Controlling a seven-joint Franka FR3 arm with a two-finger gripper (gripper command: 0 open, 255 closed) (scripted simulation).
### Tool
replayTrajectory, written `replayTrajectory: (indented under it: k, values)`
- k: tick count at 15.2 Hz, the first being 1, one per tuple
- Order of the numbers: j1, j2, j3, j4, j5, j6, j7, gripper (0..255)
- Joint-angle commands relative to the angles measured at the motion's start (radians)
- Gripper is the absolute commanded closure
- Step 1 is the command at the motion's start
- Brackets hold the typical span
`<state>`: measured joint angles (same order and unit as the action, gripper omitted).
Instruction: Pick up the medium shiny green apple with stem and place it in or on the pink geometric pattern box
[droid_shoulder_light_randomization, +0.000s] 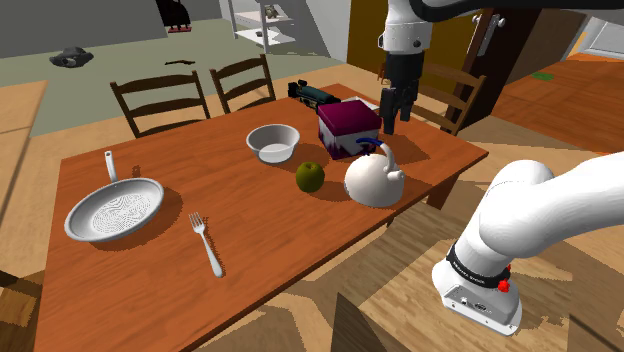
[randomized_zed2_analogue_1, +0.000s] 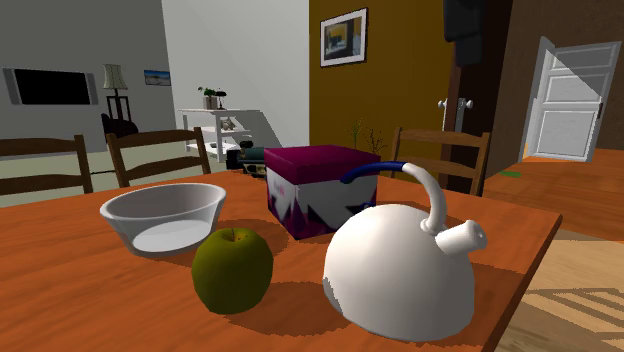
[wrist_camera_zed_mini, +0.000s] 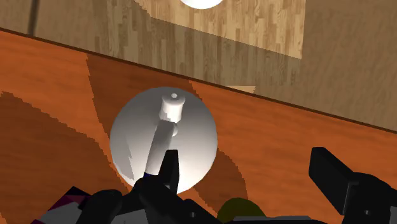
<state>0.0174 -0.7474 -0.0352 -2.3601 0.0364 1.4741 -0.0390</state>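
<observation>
Above table (droid_shoulder_light_randomization: 250, 260), over kettle (droid_shoulder_light_randomization: 373, 180) and pink-topped box (droid_shoulder_light_randomization: 348, 128), my gripper (droid_shoulder_light_randomization: 389, 122) hangs with fingers spread wide, nothing held. Green apple (droid_shoulder_light_randomization: 309, 176) on tabletop between kettle and white bowl (droid_shoulder_light_randomization: 273, 142), near box, not in it.

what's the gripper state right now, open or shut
gripper: open, holding nothing, fingers apart above the white kettle
</observation>
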Motion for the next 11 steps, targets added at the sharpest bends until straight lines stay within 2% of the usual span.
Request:
replayTrajectory:
  k: [1, 11]
  values:
    - [0.0, 0.0, 0.0, 0.0, 0.0, 0.0, 0.0, 0]
    - [0.014, 0.226, 0.07, -0.053, 0.032, 0.407, 0.083, 0]
